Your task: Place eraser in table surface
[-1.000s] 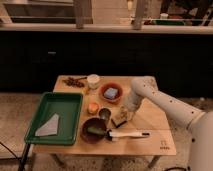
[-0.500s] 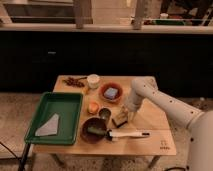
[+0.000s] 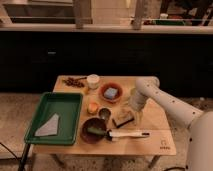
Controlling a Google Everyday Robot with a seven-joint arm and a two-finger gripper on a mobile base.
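Gripper (image 3: 134,118) sits low over the table surface (image 3: 155,120), right of centre; cannot tell its state from here. Eraser (image 3: 123,120), one, tan top on dark base, lies just left of my gripper, touching it or nearly so; I cannot tell which. It rests on the wood, just above the brush.

Count on the table: one green tray (image 3: 55,118) at left holding one pale folded cloth (image 3: 48,125); one white cup (image 3: 93,80) at the back; one reddish bowl (image 3: 111,93) with one blue square block (image 3: 111,92) in it; one dark bowl (image 3: 94,130) at the front; one small orange fruit (image 3: 93,107); one small dark cup (image 3: 104,114); one white-handled brush (image 3: 128,134).

Small dark logo (image 3: 164,146) near the front right corner; not legible.
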